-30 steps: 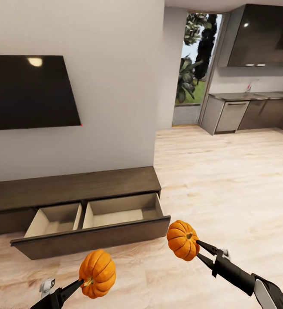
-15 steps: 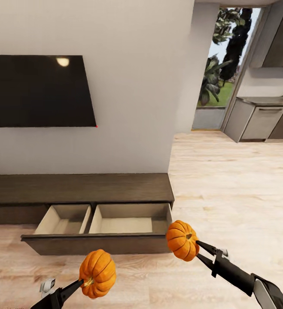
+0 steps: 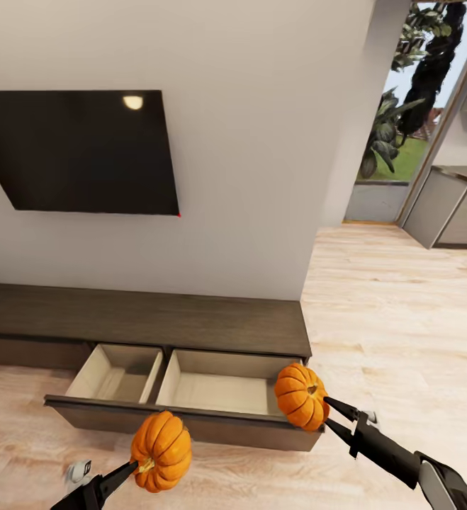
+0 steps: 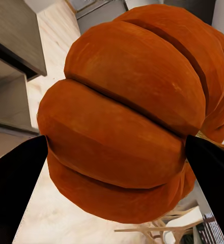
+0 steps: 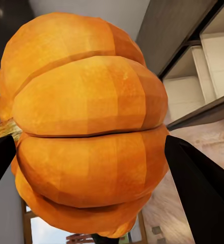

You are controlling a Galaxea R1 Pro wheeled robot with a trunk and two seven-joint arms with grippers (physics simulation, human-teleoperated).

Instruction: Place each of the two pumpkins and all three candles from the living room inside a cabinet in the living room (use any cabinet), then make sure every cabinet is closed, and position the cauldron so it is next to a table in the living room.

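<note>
Each of my grippers holds an orange ribbed pumpkin. The left gripper (image 3: 135, 466) is shut on one pumpkin (image 3: 161, 451) low in the head view, and that pumpkin (image 4: 127, 122) looms large between black fingers (image 4: 15, 183) in the left wrist view. My right gripper (image 3: 325, 413) is shut on the other pumpkin (image 3: 300, 396), which hangs over the front right corner of the open drawer (image 3: 222, 393); the same pumpkin (image 5: 86, 122) is close up in the right wrist view. The low dark brown cabinet (image 3: 141, 317) stands against the wall with its drawer pulled out, pale and bare inside.
A black TV (image 3: 84, 152) hangs on the white wall above the cabinet. Light plank floor (image 3: 396, 333) stretches to the right toward a glass door (image 3: 403, 120) and grey kitchen units (image 3: 460, 209). The drawer front (image 3: 190, 425) juts out toward me.
The camera has swung left and closer, so the cabinet, TV and doorway shifted right in the picture. Both grippers keep their pumpkins in the same pose.
</note>
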